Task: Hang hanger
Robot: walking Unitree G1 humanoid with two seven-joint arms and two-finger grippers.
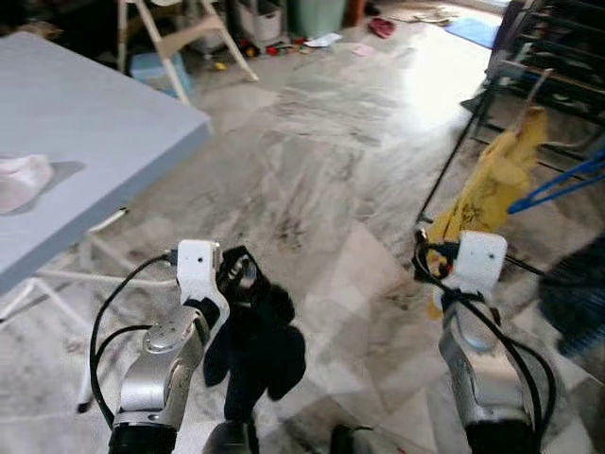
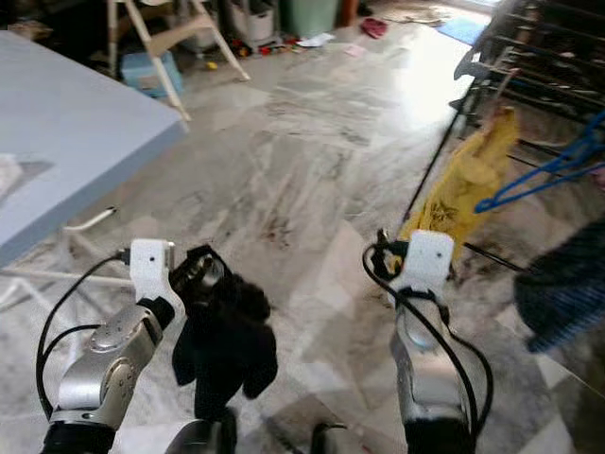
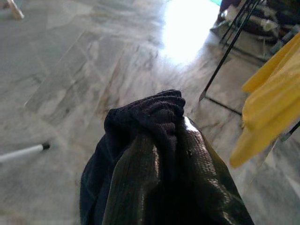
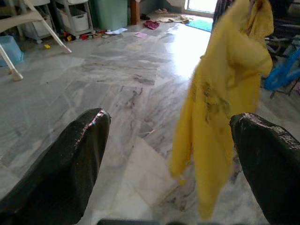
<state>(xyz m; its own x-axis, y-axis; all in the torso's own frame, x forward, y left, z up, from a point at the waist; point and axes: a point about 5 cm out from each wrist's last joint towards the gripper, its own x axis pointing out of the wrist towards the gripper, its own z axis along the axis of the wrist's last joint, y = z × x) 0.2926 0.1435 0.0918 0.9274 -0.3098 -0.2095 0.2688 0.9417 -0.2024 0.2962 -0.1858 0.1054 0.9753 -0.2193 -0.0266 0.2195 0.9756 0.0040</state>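
Observation:
My left gripper (image 1: 242,272) is held low over the floor, shut on a black garment (image 1: 260,345) that droops below it; in the left wrist view the cloth (image 3: 150,122) bunches between the fingers. My right gripper (image 4: 169,118) is open with nothing between its fingers, just short of a yellow garment (image 1: 492,184) hanging from the black drying rack (image 1: 548,57). A blue hanger (image 1: 558,189) hangs on the rack to the right of the yellow garment.
A blue-grey table (image 1: 85,132) stands at the left with a pale cloth (image 1: 21,180) on it. A dark blue cloth (image 1: 577,298) hangs at the far right. Marble floor stretches ahead; bins, a wooden stand and small clutter line the far wall.

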